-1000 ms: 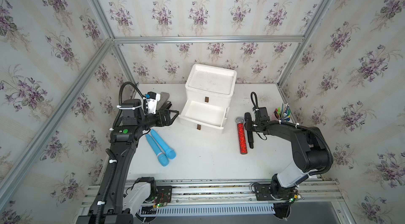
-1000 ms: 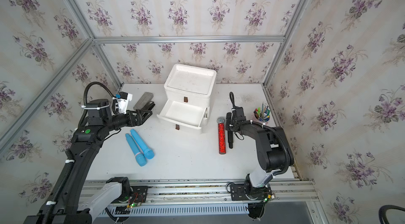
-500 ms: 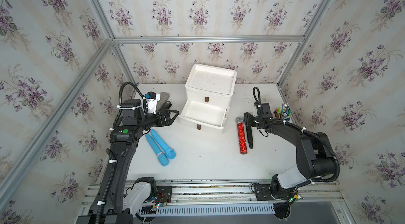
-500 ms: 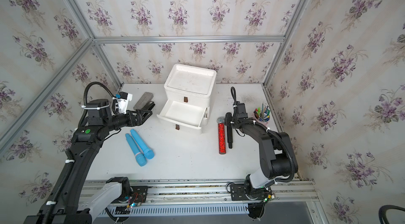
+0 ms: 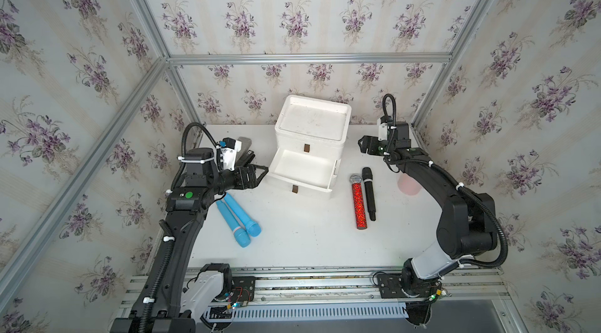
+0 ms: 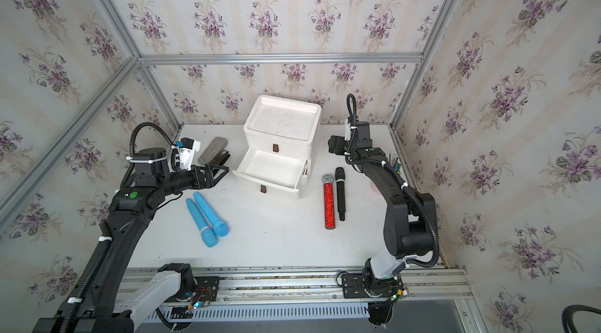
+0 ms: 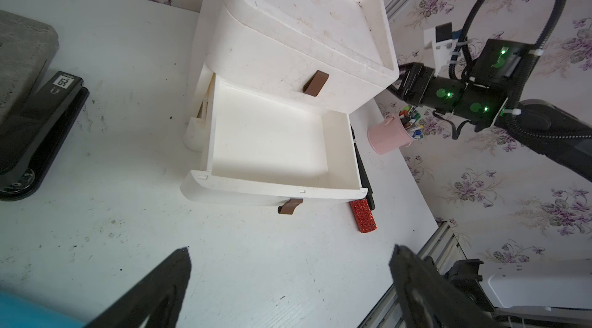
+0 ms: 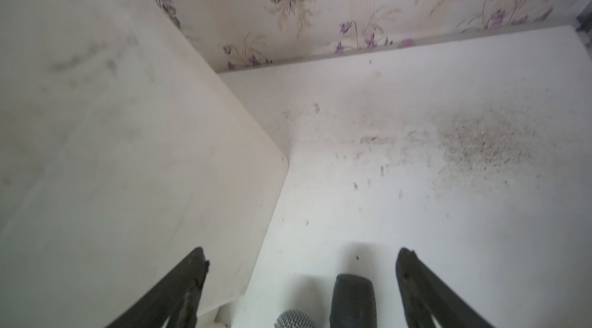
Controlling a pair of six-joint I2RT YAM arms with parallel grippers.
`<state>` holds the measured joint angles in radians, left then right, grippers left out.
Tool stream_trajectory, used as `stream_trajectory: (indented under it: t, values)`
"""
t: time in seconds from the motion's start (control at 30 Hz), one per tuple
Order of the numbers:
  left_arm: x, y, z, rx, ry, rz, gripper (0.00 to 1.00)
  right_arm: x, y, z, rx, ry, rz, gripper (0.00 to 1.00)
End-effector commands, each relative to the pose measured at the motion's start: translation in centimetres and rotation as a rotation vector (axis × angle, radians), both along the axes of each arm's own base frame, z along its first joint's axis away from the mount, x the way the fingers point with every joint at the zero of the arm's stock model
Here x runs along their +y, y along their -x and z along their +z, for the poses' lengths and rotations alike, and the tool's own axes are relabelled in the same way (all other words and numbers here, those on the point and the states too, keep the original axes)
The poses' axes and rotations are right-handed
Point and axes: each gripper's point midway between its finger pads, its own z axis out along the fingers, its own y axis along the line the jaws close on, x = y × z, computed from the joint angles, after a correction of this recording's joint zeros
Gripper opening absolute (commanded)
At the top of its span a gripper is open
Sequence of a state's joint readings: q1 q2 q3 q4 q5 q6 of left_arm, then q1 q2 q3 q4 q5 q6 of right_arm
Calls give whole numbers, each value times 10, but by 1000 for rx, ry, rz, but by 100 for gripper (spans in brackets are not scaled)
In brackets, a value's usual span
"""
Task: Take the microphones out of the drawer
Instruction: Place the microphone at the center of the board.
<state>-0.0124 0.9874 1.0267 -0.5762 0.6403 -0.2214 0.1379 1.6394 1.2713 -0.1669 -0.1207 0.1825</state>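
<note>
**Microphone Out, Drawer Bare**

The black microphone (image 5: 369, 193) lay flat on the table (image 5: 309, 243), right of centre in both top views. It sat just beside a red glitter microphone (image 5: 358, 201) and clear of the open drawer (image 5: 297, 186), whose inside showed bare in the left wrist view. The right gripper (image 8: 301, 251) hung near the microphone's head end, fingers spread and pinching nothing, probably because the set-down was done. The left gripper (image 7: 291, 248), likewise spread and empty, hovered left of the drawer front, seemingly with no job there.
</note>
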Motion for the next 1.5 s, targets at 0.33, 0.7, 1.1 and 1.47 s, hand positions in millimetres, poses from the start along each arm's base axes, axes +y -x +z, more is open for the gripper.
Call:
stream_trajectory:
  t: [0.33, 0.7, 1.1, 1.47]
  values:
    - [-29, 4, -34, 45, -147, 16, 99, 19, -61, 89, -182, -155, 193, 96]
    - [-55, -1, -73, 44, -312, 16, 99, 70, -115, 122, -173, -385, 446, 100]
    - [-86, -20, -115, -5, -353, -5, 99, 112, -126, 111, -90, -485, 605, 100]
    - [-114, -33, -140, -10, -341, -59, 99, 141, -111, 61, 30, -420, 652, 100]
